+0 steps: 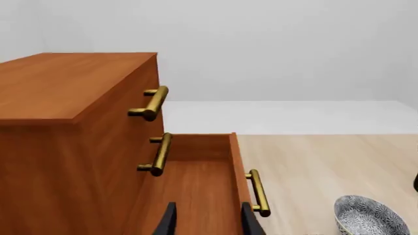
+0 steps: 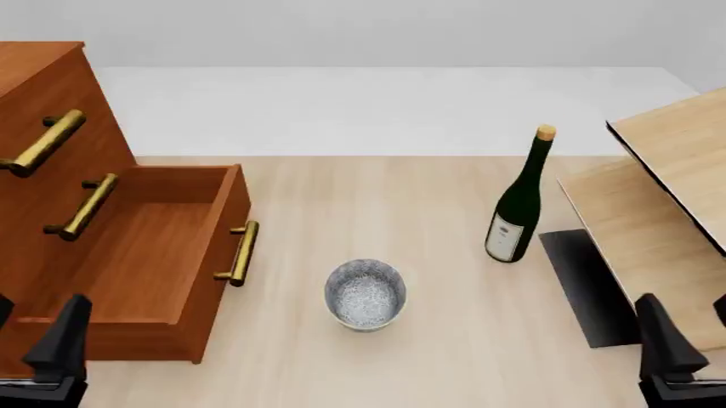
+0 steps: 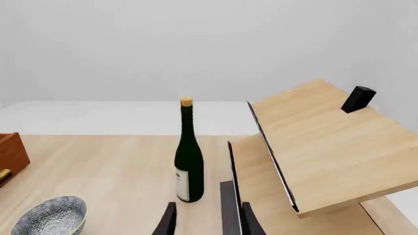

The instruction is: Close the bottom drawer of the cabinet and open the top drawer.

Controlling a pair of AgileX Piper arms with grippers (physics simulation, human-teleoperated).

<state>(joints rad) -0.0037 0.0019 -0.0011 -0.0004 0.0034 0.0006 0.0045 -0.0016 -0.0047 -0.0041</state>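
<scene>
- Left wrist view: the cabinet (image 1: pixel 58 112) fills the near side, a reddish-brown chest with brass bar handles. The top drawer (image 1: pixel 134 88) sits flush and closed, and so does the middle drawer (image 1: pixel 140 156). The bottom drawer (image 1: pixel 202 181) is pulled well out, its box open to view. The left pincer (image 1: pixel 205 223) shows two dark fingertips, parted and released, gripping nothing, over the open drawer's inside. A patterned bowl (image 1: pixel 367 215) rests on the table (image 1: pixel 326 166) beyond the drawer front.
- Front view: the cabinet (image 2: pixel 46 85) stands at the table's left edge, with the bottom drawer (image 2: pixel 148 255) drawn out toward the middle. The bowl (image 2: pixel 365 293) sits near the drawer handle but apart from it. A green wine bottle (image 2: pixel 518 204) stands upright further right, beside a pale wood shelf unit (image 2: pixel 669 195). The left pincer (image 2: pixel 46 357) and right pincer (image 2: pixel 681 361) sit low at the near corners.
- Right wrist view: the right pincer (image 3: pixel 205 220) has parted fingers and grasps nothing. The bottle (image 3: pixel 188 156) stands just ahead, the shelf unit (image 3: pixel 326 147) beside it, the bowl (image 3: pixel 49 215) off to the side.
</scene>
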